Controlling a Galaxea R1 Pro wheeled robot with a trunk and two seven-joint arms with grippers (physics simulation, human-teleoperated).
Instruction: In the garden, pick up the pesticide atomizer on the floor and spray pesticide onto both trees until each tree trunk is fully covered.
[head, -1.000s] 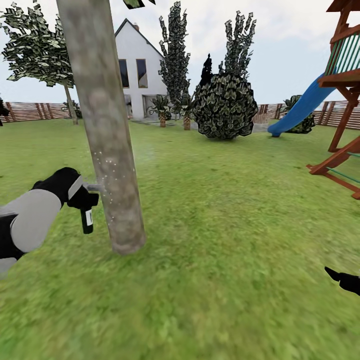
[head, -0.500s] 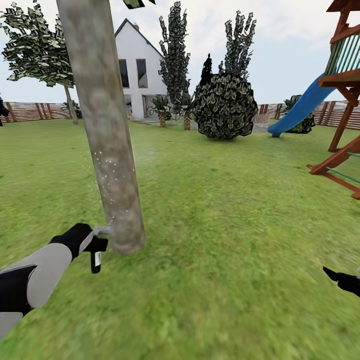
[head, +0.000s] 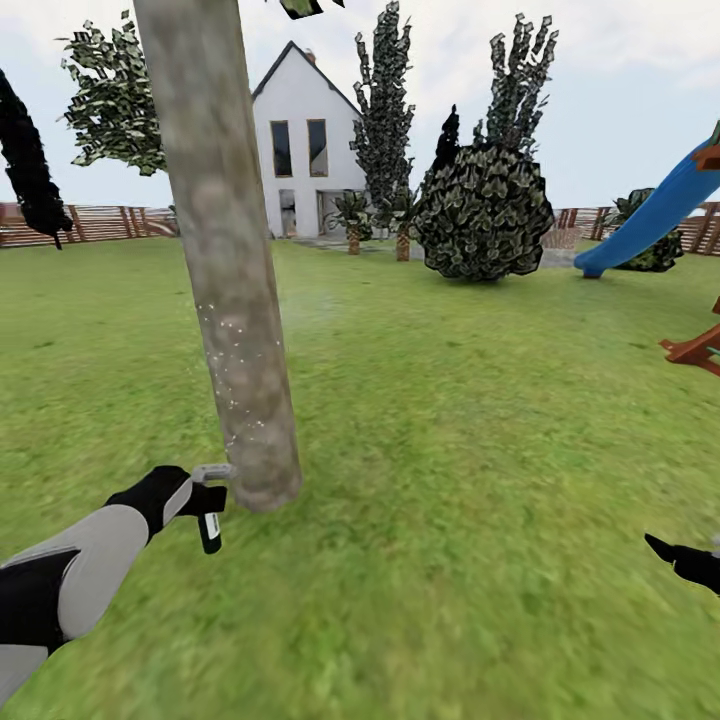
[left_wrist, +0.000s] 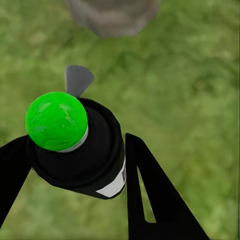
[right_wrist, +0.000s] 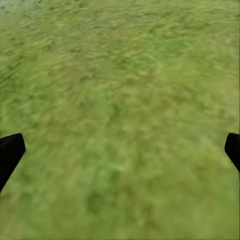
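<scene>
A thick grey-brown tree trunk (head: 235, 300) rises from the lawn at centre left, with white spray specks on its lower part. My left gripper (head: 195, 495) is shut on the pesticide atomizer (head: 209, 527), a black bottle with a white label, held low at the trunk's base with its grey nozzle almost touching the bark. In the left wrist view the atomizer (left_wrist: 80, 150) has a green cap, black fingers (left_wrist: 150, 195) clamp its sides, and the trunk base (left_wrist: 112, 15) lies just beyond. My right gripper (right_wrist: 120, 150) is open over bare grass, its tip (head: 685, 560) at the right edge.
Green lawn (head: 450, 420) spreads all around, ringed by a brown slat fence (head: 90, 222). A white house (head: 305, 150), dark narrow conifers (head: 385, 120) and a round shrub (head: 485, 210) stand far back. A blue slide (head: 650, 215) and wooden play frame (head: 695, 350) are at the right.
My left arm has dropped the atomizer from mid-trunk height down to the trunk's base. The head view has then turned left, shifting the whole scene to the right.
</scene>
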